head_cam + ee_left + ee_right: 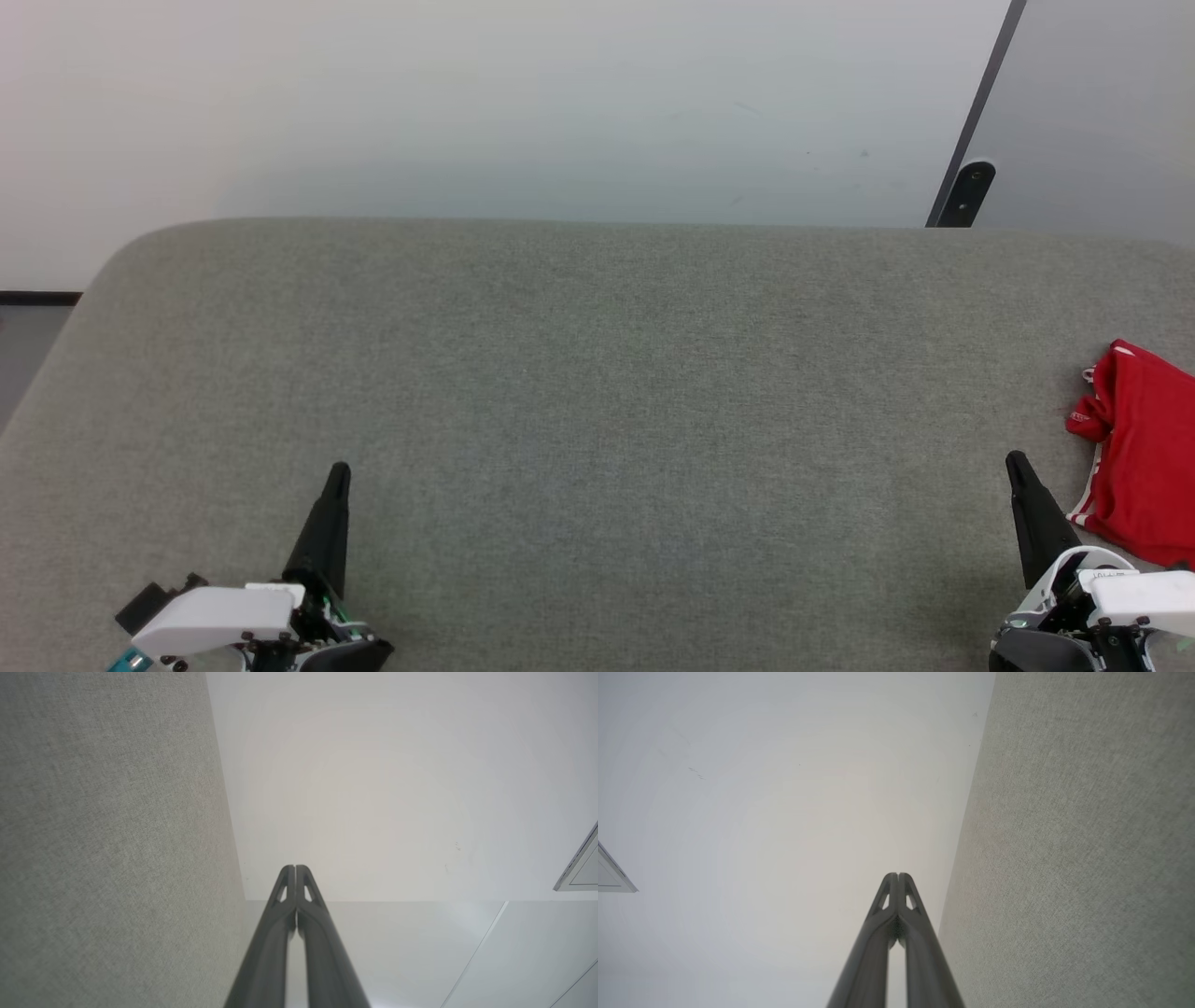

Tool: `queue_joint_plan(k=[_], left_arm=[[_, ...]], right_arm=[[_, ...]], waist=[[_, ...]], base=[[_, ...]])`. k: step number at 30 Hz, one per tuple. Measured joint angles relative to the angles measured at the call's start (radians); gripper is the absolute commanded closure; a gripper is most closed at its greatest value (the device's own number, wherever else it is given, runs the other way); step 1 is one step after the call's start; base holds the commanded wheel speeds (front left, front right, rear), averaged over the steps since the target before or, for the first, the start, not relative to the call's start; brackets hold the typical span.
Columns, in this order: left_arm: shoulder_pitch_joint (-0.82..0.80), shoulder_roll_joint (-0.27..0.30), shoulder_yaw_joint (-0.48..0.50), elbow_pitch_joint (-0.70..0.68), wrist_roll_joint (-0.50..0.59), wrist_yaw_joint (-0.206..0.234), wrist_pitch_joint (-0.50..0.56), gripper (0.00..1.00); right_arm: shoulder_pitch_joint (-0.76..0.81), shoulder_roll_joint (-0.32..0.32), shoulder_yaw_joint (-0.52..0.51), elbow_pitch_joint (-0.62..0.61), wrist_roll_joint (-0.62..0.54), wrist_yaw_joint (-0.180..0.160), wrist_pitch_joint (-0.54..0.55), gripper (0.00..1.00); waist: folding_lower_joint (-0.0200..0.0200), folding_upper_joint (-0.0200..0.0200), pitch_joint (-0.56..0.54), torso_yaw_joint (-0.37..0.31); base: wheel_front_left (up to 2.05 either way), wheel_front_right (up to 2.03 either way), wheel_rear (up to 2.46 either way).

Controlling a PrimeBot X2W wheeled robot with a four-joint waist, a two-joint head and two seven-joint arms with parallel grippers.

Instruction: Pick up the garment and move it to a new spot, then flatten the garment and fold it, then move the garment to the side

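Right gripper [898, 875] pinched closed in wrist view; head view catches garment [1144, 448]

The left gripper [295, 868] has both dark fingers pressed together, beside the grey fabric surface [107, 849].

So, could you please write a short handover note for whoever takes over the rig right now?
The left tool is shut and empty, over the near left of the grey surface.
The right tool is shut and empty, at the near right, close beside the garment.
The garment is a compact red bundle with striped trim at the surface's right edge, partly cut off in the head view.
Done: unclear. It lies at the side, but I cannot tell whether it is folded.
Left: check the fold. If it is merely bunched, pick it up, move it to the middle, flatten, fold, set aside.
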Motion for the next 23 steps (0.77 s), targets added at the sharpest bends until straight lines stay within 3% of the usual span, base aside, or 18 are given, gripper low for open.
queue_joint_plan(k=[23], left_arm=[[0.0, 0.0, 0.0, 0.0, 0.0, 0.0, 0.0, 1.0]], right_arm=[[0.0, 0.0, 0.0, 0.0, 0.0, 0.0, 0.0, 1.0]], waist=[[0.0, 0.0, 0.0, 0.0]], base=[[0.0, 0.0, 0.0]])
